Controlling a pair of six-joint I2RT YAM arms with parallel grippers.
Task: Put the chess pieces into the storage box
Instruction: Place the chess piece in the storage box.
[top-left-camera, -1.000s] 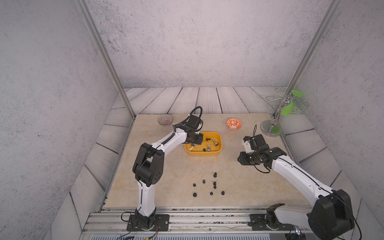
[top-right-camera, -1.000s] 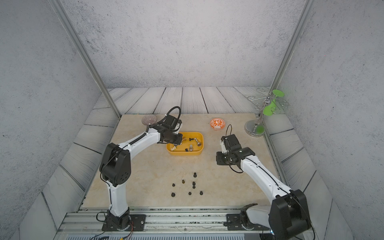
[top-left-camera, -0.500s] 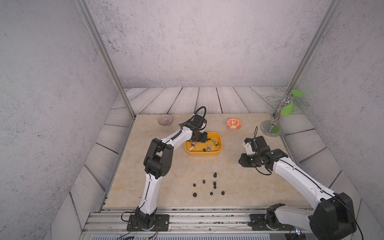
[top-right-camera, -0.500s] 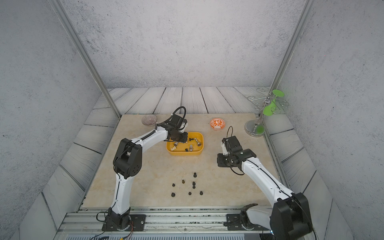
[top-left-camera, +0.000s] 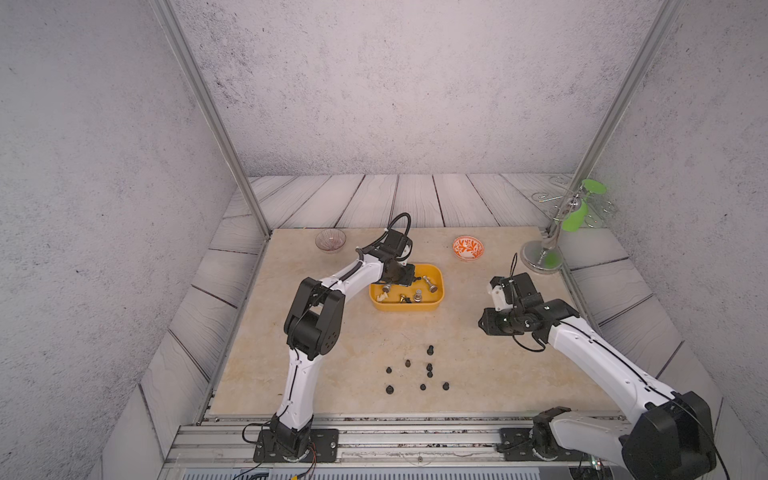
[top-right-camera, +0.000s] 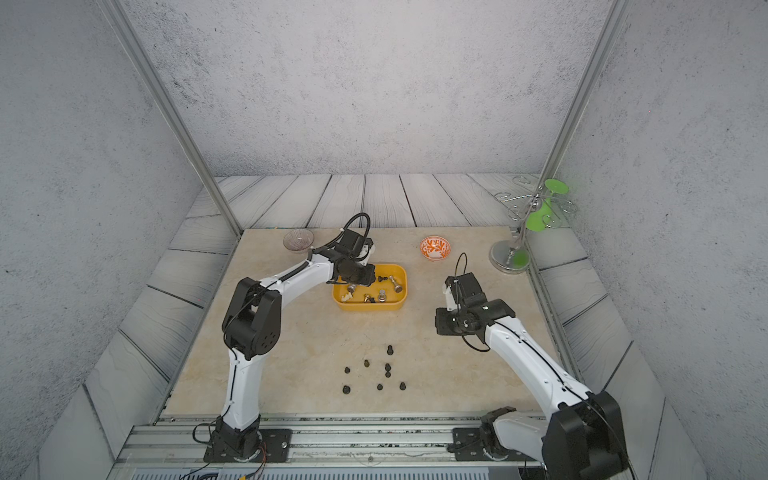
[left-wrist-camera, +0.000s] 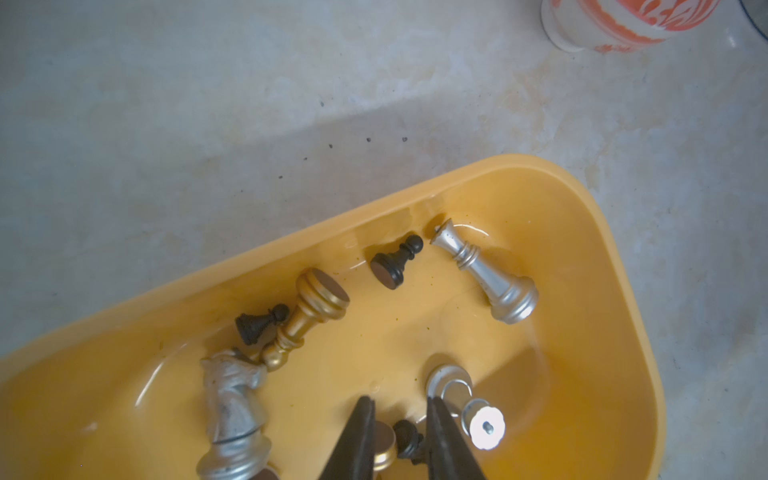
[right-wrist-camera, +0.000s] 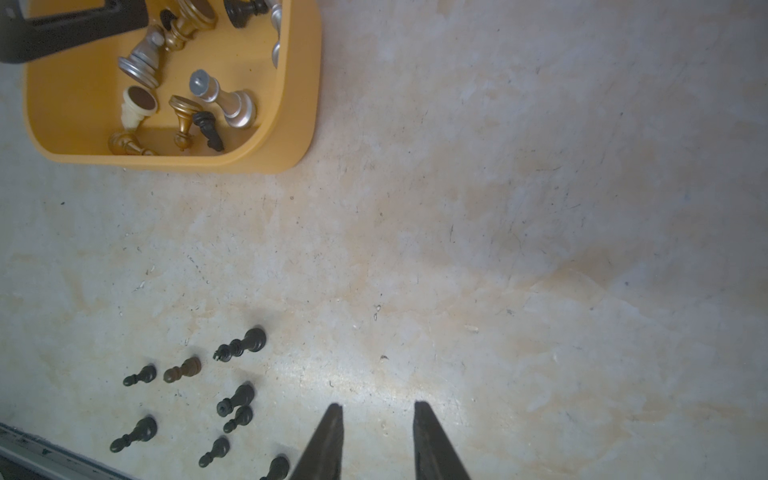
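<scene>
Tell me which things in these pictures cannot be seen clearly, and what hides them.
1. Left wrist view: the black pawn between the fingers of the left gripper is partly covered by them; contact cannot be told.
2. Right wrist view: the blurred left gripper covers one corner of the yellow box; the picture's edge cuts it too.
3. Both top views: the loose dark pieces are too small to name.
</scene>
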